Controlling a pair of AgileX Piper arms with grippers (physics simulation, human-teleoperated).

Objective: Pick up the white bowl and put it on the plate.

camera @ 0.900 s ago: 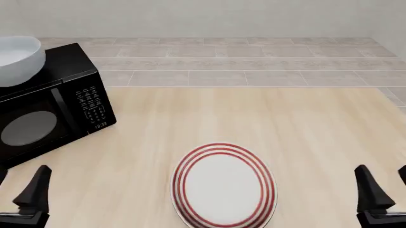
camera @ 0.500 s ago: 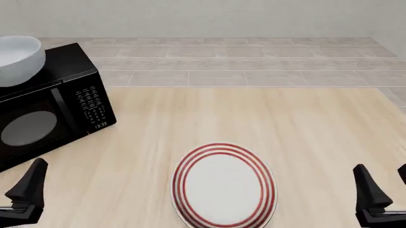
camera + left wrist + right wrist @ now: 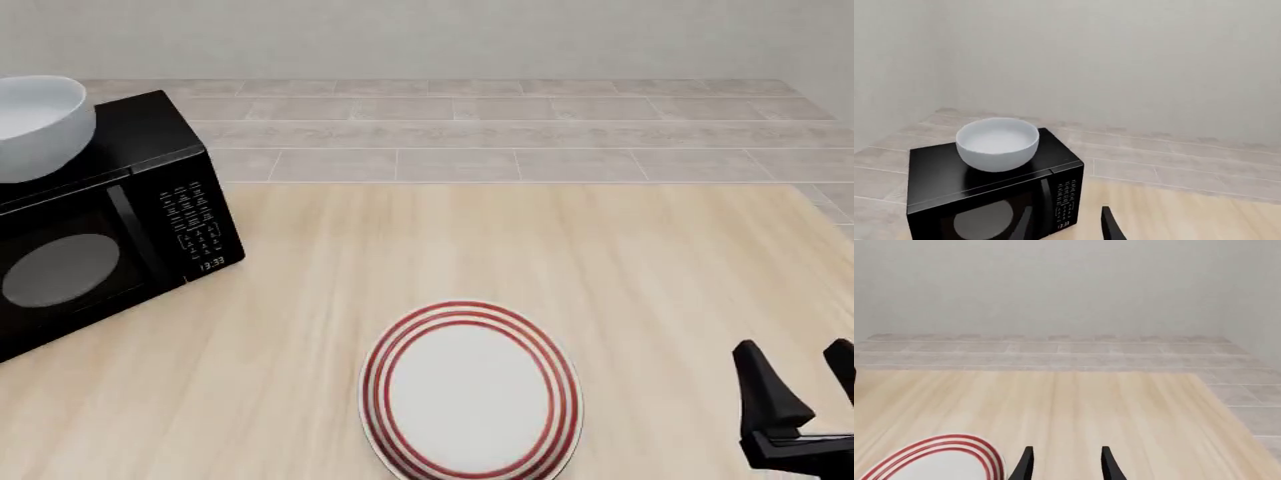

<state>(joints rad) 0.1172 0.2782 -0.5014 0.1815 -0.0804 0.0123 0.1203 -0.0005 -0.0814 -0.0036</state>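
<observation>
Pale wood made up the table (image 3: 534, 250), the biggest thing in sight, with tiled floor beyond it. On its far left corner stood a black microwave (image 3: 94, 230), and the white bowl (image 3: 38, 125) sat on top of that, well above the tabletop. The plate (image 3: 470, 392) lay flat near the front edge, about midway between the arms.

From the left gripper (image 3: 1064, 225) the bowl lay ahead and higher, with nothing between, so the left arm was plainly the nearer and looked the one to reach. Its fingers stood apart, holding nothing. The right gripper (image 3: 801, 385) hung at the front right, well away from the bowl, its fingers likewise spread and empty.
</observation>
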